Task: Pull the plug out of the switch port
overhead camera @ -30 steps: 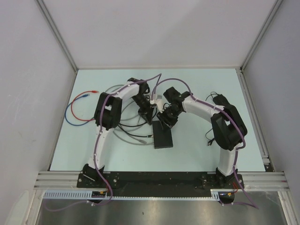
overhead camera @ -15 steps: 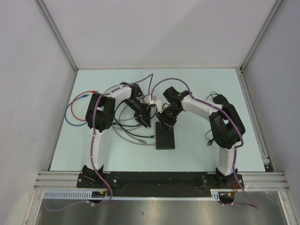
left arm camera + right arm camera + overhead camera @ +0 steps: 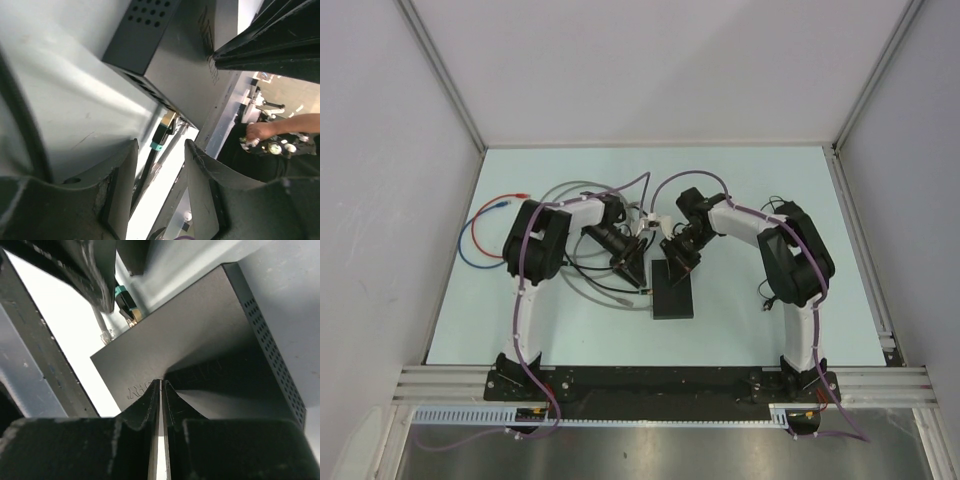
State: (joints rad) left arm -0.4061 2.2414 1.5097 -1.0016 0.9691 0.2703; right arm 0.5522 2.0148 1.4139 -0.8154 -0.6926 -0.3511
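Two end effectors: both were at the switch (image 3: 672,295), which lay flat near the middle of the counter (image 3: 750,330), somewhat closer to its near edge than its far edge
Left end effector (image 3: 161,150): fingers spread, holding nothing; the plug stood ahead in line with the gap between them, and no contact showed
Right end effector (image 3: 161,385): fingers pressed together with nothing between them, tips resting on the switch's flat top, apparently pinning it down
Plug (image 3: 126,301): teal boot, clear-and-gold tip meeting the socket edge on the side turned toward the counter's left edge; how deep it sat could not be told
Step in hand: judged to be lining up on the plug, with the grasp and the pull not yet made
How the switch would handle: probably light, with a smooth case, so likely to slide across the counter under a pull unless held down
How the plug would handle: small and rigid, probably held by a latch tab; the boot looked rubbery enough to give grip
Where to take hold: across the boot, just behind the tip, then draw straight out along the port's line
What to avoid: the soft cord behind the boot, which would flex and strain
Nearby: grey cables (image 3: 588,288) looped beside the left arm; a blue-and-red lead (image 3: 470,245) near the left edge
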